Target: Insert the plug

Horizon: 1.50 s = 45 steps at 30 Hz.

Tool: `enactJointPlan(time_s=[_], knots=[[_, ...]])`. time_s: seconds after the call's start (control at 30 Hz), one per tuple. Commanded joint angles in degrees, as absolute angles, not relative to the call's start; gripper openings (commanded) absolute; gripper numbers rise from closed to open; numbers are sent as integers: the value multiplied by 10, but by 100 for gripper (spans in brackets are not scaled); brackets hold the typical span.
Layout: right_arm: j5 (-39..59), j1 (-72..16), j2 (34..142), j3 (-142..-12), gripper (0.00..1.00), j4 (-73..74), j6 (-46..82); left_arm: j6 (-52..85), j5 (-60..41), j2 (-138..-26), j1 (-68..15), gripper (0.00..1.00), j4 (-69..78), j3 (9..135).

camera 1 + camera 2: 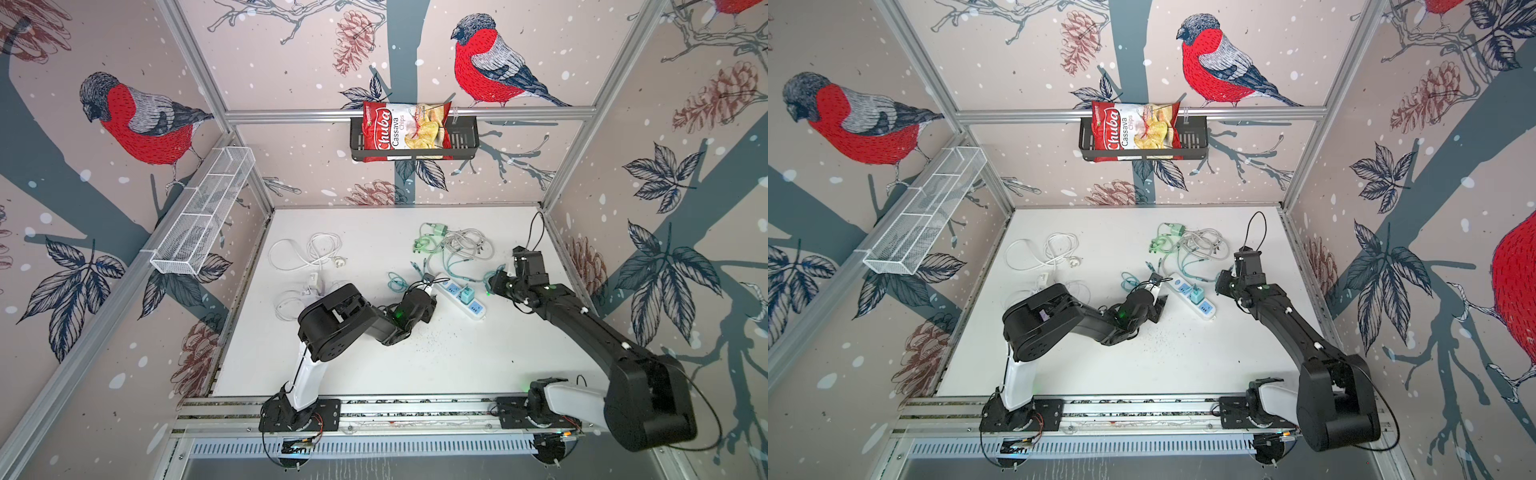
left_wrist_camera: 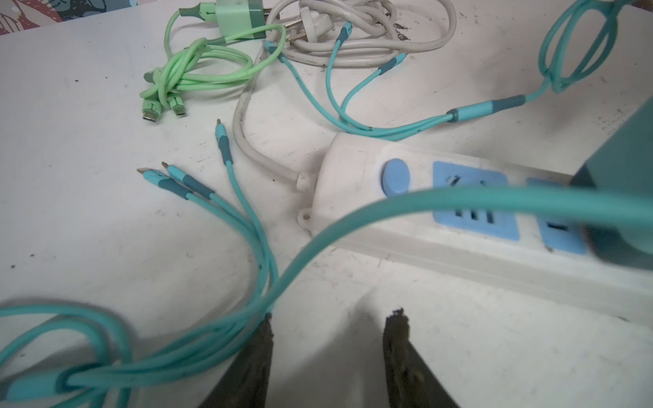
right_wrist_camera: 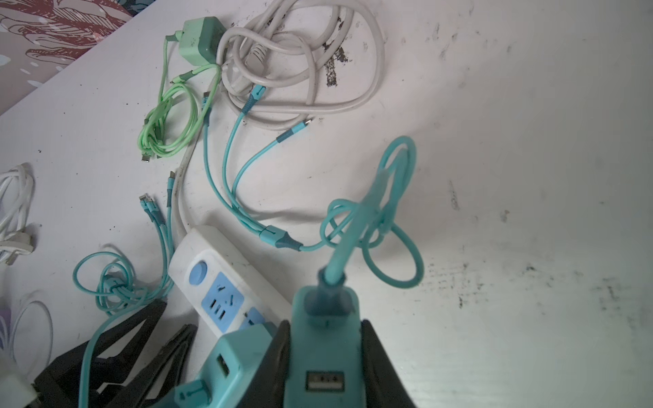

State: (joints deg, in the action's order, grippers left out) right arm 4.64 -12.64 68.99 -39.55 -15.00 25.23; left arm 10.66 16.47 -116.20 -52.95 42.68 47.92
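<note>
L pincer [image 2: 332, 318] sits low by the switch end of the power strip [image 2: 353, 169]. It's approx half open w/ nothing between the fingers. A teal cable [image 2: 353, 219] crosses in front and brushes one finger. I read that as parked to brace the strip if it slides, not a grasp.

Strip lies flat on the bench [image 1: 374, 353] w/ one teal adapter [image 3: 240, 356] already seated mid-strip. So the free socket [image 2: 473, 201] at the far end from the switch looks like the target imo.

R pincer [image 3: 325, 328] is clamped tight on the plug [image 3: 328, 300], fingers on its two flat sides, cable trailing off the far end. Prob so the prongs face down, but prongs are hidden, can't confirm. Plug looks lifted, just beside the seated adapter, not in a socket yet.
</note>
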Motion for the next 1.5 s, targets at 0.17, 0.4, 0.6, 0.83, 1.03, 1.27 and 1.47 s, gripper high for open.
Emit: enactJointPlan(time_s=[0.17, 0.4, 0.6, 0.83, 1.03, 1.27, 1.47], knots=[[12, -200, 679, -372, 18, -157, 246, 110, 125, -1187, -514, 51, 419, 505], [-5, -223, 675, -367, 18, -148, 242, 119, 92, -1228, -475, 51, 417, 541], [-14, -238, 670, -357, 18, -134, 240, 101, 70, -1249, -450, 44, 416, 568], [-13, -256, 645, -343, 18, -121, 239, 89, 65, -1261, -448, 40, 386, 604], [0, -287, 615, -318, 19, -96, 238, 104, 56, -1245, -448, 44, 374, 600], [-22, -305, 610, -305, 18, -95, 245, 160, -29, -1194, -448, 44, 362, 552], [-57, -320, 609, -305, 18, -102, 247, 189, -54, -1182, -452, 44, 376, 518]])
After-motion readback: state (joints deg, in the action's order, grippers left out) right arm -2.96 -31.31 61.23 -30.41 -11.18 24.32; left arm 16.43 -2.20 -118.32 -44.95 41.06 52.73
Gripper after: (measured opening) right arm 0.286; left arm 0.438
